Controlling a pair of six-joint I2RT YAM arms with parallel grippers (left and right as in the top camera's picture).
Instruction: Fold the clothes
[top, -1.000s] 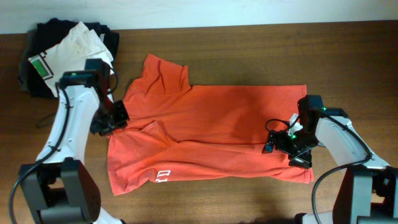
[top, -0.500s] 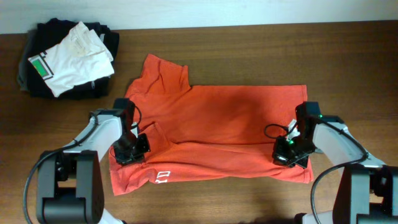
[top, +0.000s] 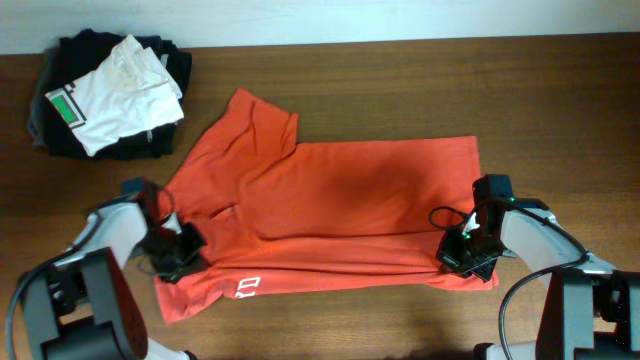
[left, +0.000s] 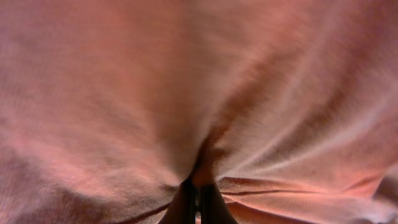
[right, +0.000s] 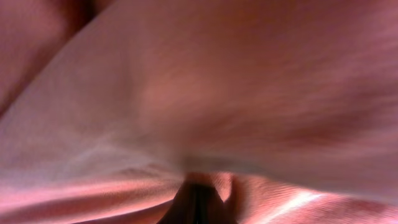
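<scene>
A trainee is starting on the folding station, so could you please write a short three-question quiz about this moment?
1. True or false: the left gripper and the right gripper are each shut on the T-shirt.
2. The white garment lies: a) on the black garments; b) on the T-shirt; c) under the right gripper.
3. Fill in: the white lettering sits nearer the ___ gripper.
Key: 1 true; 2 a; 3 left.

Probably robot lab: wooden table (top: 400, 80), left arm (top: 105, 225), right arm (top: 540, 235), white wall (top: 300, 20).
</scene>
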